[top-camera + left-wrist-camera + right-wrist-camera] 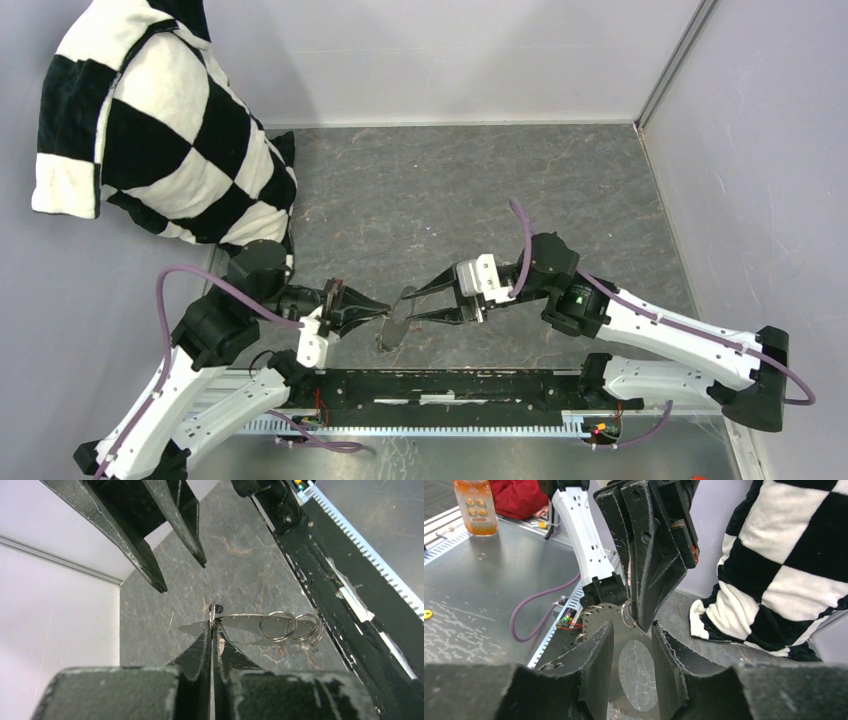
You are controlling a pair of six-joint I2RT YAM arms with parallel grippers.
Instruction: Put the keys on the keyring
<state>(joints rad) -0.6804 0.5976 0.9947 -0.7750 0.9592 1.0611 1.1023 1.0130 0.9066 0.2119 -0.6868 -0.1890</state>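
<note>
The keyring [392,330] is a flat silvery oval loop with small holes along its rim, held on edge above the grey table. My left gripper [383,312] is shut on a small split ring that goes through its rim; in the left wrist view the fingertips [212,625] pinch that ring and the keyring [245,621] runs off to the right. Two more small split rings [277,626] hang on it. My right gripper [410,305] faces it from the right, open, and its fingers [599,650] frame the keyring [601,616] without pinching it. The keys are not visible in any view.
A black-and-white chequered cushion [170,130] leans in the back left corner. A black rail [450,385] runs along the near edge, between the arm bases. Beyond it, on a metal bench, stand an orange bottle [474,505] and a red cloth [519,497]. Grey walls enclose the table.
</note>
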